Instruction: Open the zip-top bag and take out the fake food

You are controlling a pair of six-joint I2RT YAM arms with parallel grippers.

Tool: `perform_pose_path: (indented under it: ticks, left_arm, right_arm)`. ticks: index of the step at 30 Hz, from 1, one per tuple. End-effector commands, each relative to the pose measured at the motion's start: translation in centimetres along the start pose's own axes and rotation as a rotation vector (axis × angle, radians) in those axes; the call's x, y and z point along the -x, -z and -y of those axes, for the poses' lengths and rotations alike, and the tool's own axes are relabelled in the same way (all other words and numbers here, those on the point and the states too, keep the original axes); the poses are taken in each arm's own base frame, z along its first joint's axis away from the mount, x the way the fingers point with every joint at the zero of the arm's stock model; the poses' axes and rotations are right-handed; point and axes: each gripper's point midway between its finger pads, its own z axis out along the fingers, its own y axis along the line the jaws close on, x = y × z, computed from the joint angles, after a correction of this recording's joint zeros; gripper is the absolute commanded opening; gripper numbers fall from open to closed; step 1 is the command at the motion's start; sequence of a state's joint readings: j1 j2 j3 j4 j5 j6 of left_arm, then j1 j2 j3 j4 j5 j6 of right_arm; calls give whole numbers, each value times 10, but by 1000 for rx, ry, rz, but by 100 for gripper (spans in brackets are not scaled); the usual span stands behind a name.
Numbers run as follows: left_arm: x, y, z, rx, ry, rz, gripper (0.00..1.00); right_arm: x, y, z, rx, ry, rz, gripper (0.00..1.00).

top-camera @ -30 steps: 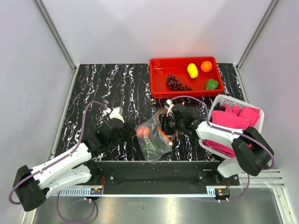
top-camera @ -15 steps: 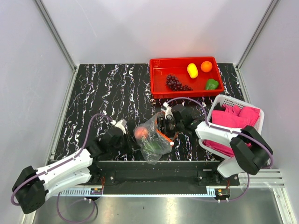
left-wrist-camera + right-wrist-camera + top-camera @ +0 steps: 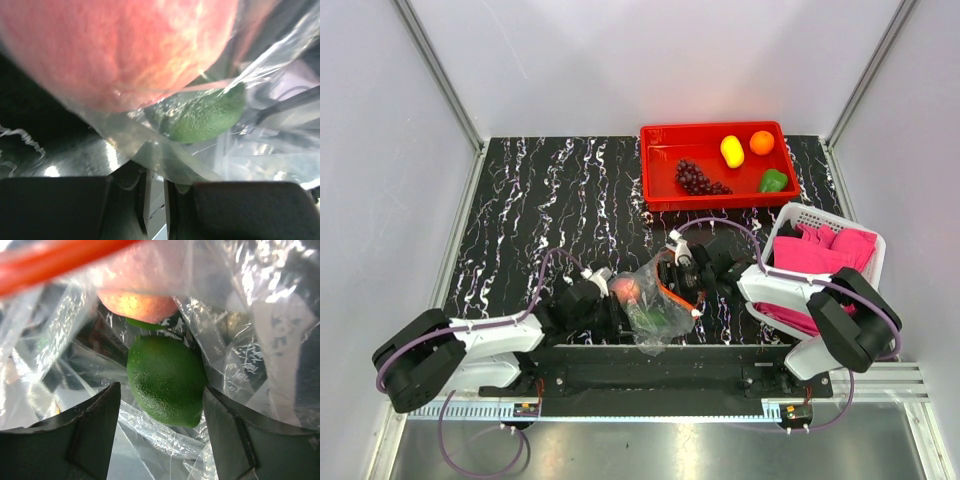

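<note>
Soft, slippery film of the zip-top bag [image 3: 145,150] is at the fingertips of the closed, empty left gripper [image 3: 156,192], while the likely light, hard green fruit [image 3: 165,375] is flanked at mid-body, its best hold, by the open right gripper [image 3: 161,390].

- A black table [image 3: 550,200] with white marble veining fills the middle of the top view.
- Plain pale grey walls [image 3: 660,60] enclose its far, left and right edges.
- Slanted aluminium posts [image 3: 440,75] stand at both far corners.
- Beyond the near edge, a brushed metal surface [image 3: 650,450] reflects a bright strip of light.
</note>
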State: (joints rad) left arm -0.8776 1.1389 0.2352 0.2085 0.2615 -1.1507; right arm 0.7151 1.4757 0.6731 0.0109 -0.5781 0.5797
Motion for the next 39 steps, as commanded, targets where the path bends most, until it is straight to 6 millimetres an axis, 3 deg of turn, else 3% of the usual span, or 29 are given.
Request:
perform_pose_path:
  ticks: [1,7,13,17,21,23,24,26,31,34,36,38,39]
  left_arm:
    - [29,-1,43,-121,-24,115,15]
    - [44,-4,54,-89,-71,155,15]
    - [45,-17,51,-66,-76,130,14]
    - [45,-13,45,-35,-86,138,13]
    - [42,4,31,35,-112,145,17]
    - [44,19,43,-10,-148,172,26]
    - [43,24,46,-27,-164,173,37]
    - [40,42,70,-134,-222,185,48]
    - [45,86,133,-343,-345,245,73]
    - [63,105,166,-392,-337,326,77]
    - [74,101,166,-336,-302,350,80]
    - [88,106,183,-336,-294,395,81]
    - [91,95,182,-301,-289,378,81]
  right_arm:
    - [-13,-1,5,13,10,-37,75]
    - [-19,-7,12,9,5,-54,78]
    - [-12,-15,21,-19,-4,-37,76]
    - [-4,-13,20,-44,9,-5,63]
    - [6,5,17,-115,41,28,46]
    - [16,13,16,-152,69,68,38]
    - [19,20,10,-159,78,75,36]
    - [25,26,8,-183,97,88,28]
    - [34,36,-5,-181,106,101,19]
    - [40,38,-13,-167,101,109,17]
    - [43,41,-16,-171,100,121,16]
    - [45,44,-16,-190,97,128,16]
    - [49,48,-20,-188,101,141,16]
